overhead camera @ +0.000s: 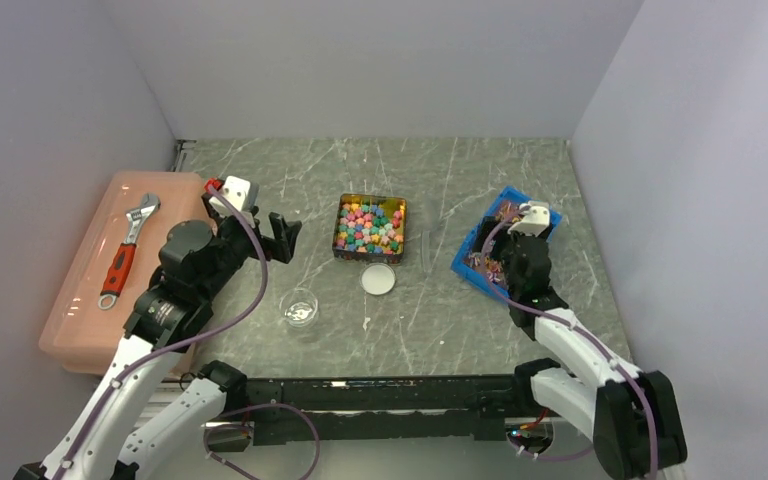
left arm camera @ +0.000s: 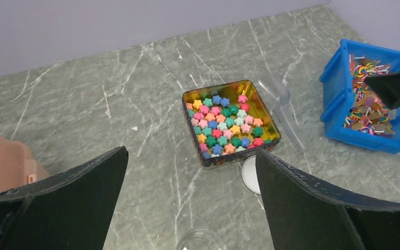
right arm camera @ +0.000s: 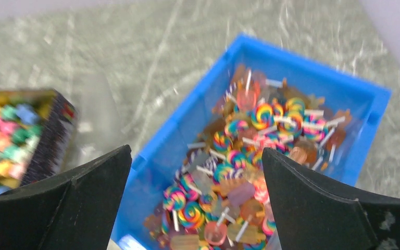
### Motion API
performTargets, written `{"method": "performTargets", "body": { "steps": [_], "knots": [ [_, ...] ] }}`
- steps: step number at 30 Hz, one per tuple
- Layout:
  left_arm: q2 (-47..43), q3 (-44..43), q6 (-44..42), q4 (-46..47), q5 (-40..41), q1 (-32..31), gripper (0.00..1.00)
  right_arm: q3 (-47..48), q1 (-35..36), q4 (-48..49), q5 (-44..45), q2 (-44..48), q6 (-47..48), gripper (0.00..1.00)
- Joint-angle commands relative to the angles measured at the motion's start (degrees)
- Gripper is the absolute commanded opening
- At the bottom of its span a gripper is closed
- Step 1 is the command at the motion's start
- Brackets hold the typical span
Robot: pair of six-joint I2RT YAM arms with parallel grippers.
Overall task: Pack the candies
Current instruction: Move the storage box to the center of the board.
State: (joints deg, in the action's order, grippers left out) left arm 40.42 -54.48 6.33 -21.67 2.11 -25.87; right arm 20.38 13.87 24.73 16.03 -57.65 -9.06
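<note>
Mid-table, candies (overhead camera: 370,226) sit in the square tin (overhead camera: 365,257); left gripper (left arm camera: 190,151) hangs open near it, right gripper (right arm camera: 195,156) open over the blue bin (right arm camera: 312,78). I risk grabbing lollipops (right arm camera: 263,114) there instead, or scattering candies.

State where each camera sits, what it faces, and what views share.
Top external: above and behind, looking down on the grey marbled table; both arms show.
Left wrist: on left arm, facing the square gold tin of pastel candies; black fingers show.
Right wrist: on right arm, above the blue plastic lollipop bin; fingers show.
Both wrist views share tin and bin.
</note>
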Motion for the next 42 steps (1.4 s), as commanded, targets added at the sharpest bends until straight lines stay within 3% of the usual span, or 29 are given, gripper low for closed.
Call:
{"method": "performTargets", "body": {
  "steps": [1, 12, 16, 20, 29, 34, 39, 42],
  "knots": [
    [-2.63, 2.49, -1.05, 4.33, 2.05, -0.14, 0.99, 2.73, 0.01, 5.49, -4.09, 7.07, 1.83, 0.99],
    [-3.83, 2.87, -0.97, 3.38, 1.03, -0.04, 0.99, 15.72, 0.02, -6.09, -18.40, 16.52, -4.30, 0.99],
    [-4.20, 2.74, -1.14, 3.36, 1.29, -0.07, 0.99, 25.22, 0.02, -17.75, -22.78, 17.24, -6.22, 0.99],
    [-4.46, 2.91, -1.02, 3.40, 0.92, -0.06, 0.99, 30.11, 0.02, -21.65, -24.93, 18.03, -8.02, 0.99],
    [-5.09, 3.17, 0.17, 3.85, -0.43, -0.11, 0.99, 33.52, 0.02, -26.71, -18.07, 23.15, -10.98, 0.99],
    [-5.20, 1.22, 3.39, 3.48, -2.49, -0.11, 0.99, 36.73, 0.11, -34.08, -11.66, 22.79, -23.25, 0.99],
    [-4.41, -3.66, 5.99, -1.17, -5.98, -0.06, 0.99, 29.83, 0.11, -25.55, -22.21, 28.74, -17.27, 0.99],
    [-2.96, -6.83, 6.53, -4.21, -10.53, -0.07, 0.99, 31.38, 0.11, -27.77, -26.58, 27.40, -14.08, 0.99]
  ]
}}
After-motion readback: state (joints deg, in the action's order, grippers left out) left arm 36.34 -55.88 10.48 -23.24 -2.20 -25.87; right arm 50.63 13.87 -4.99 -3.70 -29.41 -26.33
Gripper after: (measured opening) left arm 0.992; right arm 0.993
